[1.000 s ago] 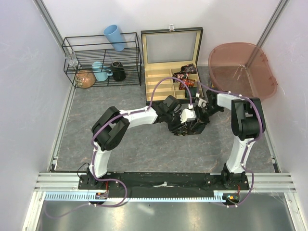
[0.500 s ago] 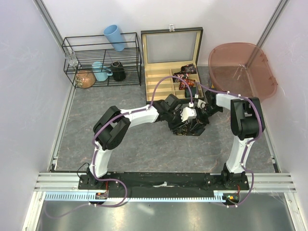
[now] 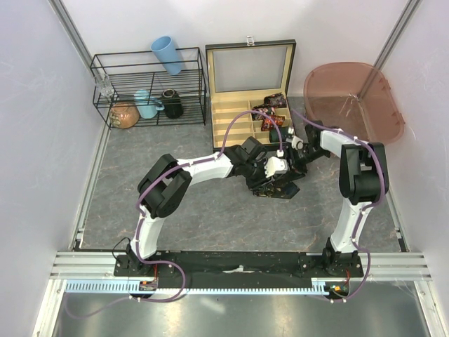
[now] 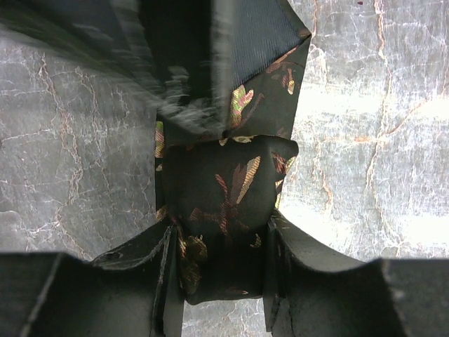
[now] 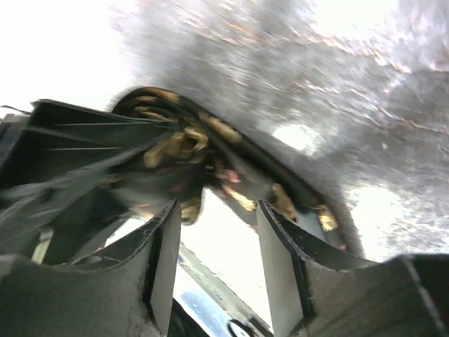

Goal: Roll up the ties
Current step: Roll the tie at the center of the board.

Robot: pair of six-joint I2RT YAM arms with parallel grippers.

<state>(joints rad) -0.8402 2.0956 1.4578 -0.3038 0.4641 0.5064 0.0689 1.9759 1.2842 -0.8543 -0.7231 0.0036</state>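
Observation:
A dark tie [image 4: 231, 189] with tan and red prints lies partly coiled on the grey table, and my left gripper [image 4: 217, 263] is shut on its near fold. In the top view the tie [image 3: 275, 188] is a dark bundle under both wrists, with my left gripper [image 3: 269, 181] on it. My right gripper [image 5: 214, 217] is open, its jaws apart with nothing between them, just below the blurred coil of the tie [image 5: 189, 144]. It meets the bundle from the right [image 3: 289, 170]. Several rolled ties [image 3: 270, 116] sit in the wooden box.
The open wooden box [image 3: 231, 119] with compartments stands right behind the grippers. A black wire rack [image 3: 149, 88] with mugs and a blue cup is at the back left. A pink tub [image 3: 354, 91] is at the back right.
The right wrist has shifted slightly back toward the box. The left gripper has stayed where it was, still holding the tie.

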